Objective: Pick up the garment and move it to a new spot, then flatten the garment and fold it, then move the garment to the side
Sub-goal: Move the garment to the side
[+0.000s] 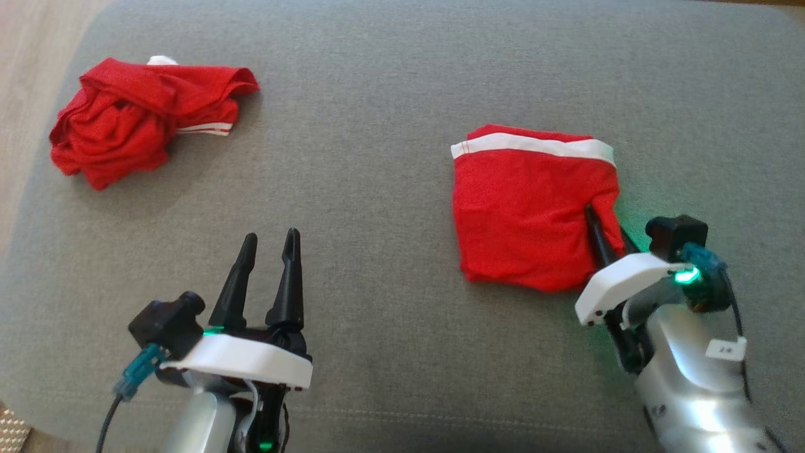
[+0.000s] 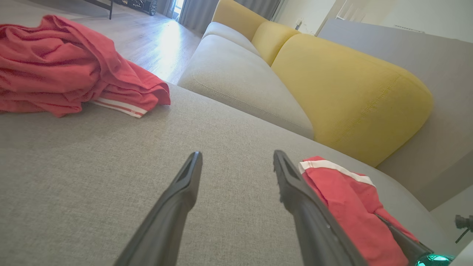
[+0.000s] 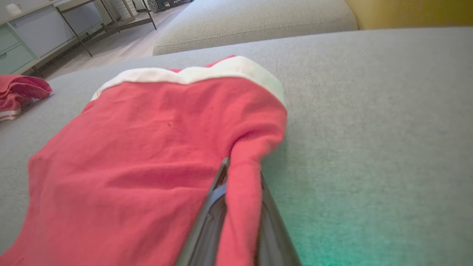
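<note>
1. Red fabric pinched on my right: the right hand point(image 1: 605, 224) is clamped on a raised ridge of the folded garment point(image 1: 522, 207), one dark finger on each side of the cloth.
2. In the right wrist view the pinch is plain: the ridge runs up between the fingers point(image 3: 212, 207) of that hand point(image 3: 242, 171), at the garment's point(image 3: 140, 155) near right edge.
3. The folded garment lies on the grey upholstered seat point(image 1: 377, 189), right of centre in the head view, roughly square, its white band point(image 1: 534, 146) along the far edge.
4. The rest of it lies flat on the seat; only the pinched edge is bunched up.
5. My left hand point(image 1: 272, 236) hovers at lower left, jaws wide apart, holding nothing and touching no cloth.
6. From the left wrist, that hand point(image 2: 237, 155) points across bare grey seat, with the folded garment point(image 2: 351, 207) off to its right.
7. A second, crumpled garment point(image 1: 138, 119), also red with white stripes, sits heaped at the far left of the seat, well apart from the folded one.
8. Beyond the seat, the left wrist view shows a yellow cushion point(image 2: 351, 92) and a wooden floor point(image 2: 147, 37).
</note>
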